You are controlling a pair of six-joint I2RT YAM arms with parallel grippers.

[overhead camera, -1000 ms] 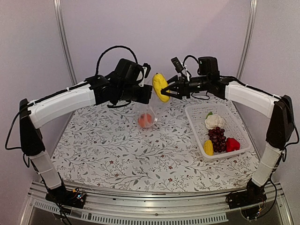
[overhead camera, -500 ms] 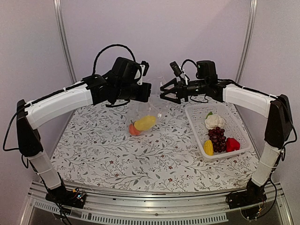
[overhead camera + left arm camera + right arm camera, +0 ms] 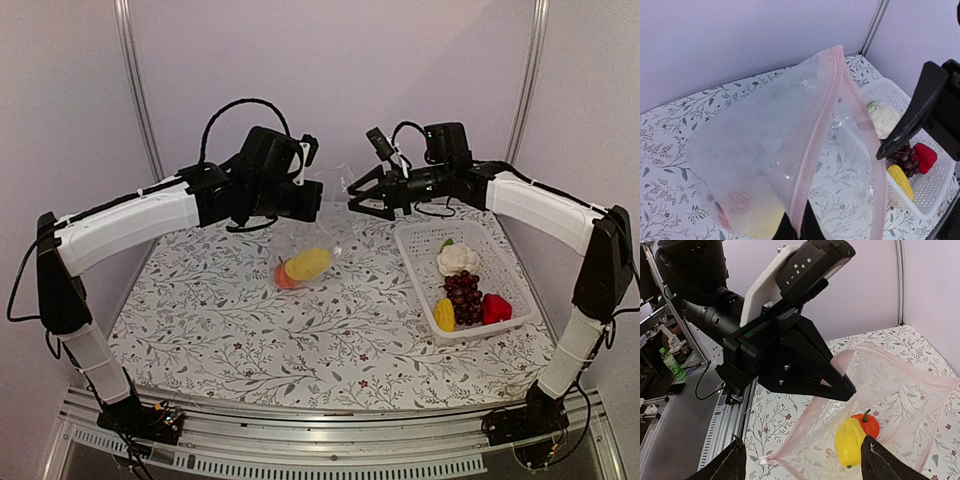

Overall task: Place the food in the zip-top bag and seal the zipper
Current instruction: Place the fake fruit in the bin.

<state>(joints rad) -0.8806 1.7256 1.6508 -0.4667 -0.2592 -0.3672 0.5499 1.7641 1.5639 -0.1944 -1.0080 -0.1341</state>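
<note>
Starting nearest my bases, the white basket [image 3: 420,250] on the right holds a yellow piece [image 3: 444,315], a red pepper-like piece [image 3: 496,309], dark grapes [image 3: 463,295] and the cauliflower [image 3: 457,259]. Farther in, the zip-top bag [image 3: 320,235] hangs over mid-table, with a second yellow piece [image 3: 308,264] and the orange piece [image 3: 284,276] lying in its bottom. My left gripper [image 3: 318,200] is pinched tight on the pink zipper [image 3: 817,135], lifting the mouth. My right gripper [image 3: 355,198], just beside that mouth, stands wide and carries nothing.

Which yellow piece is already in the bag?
The yellow piece beside the orange piece in the clear bag; the other yellow piece lies in the white basket.
</note>
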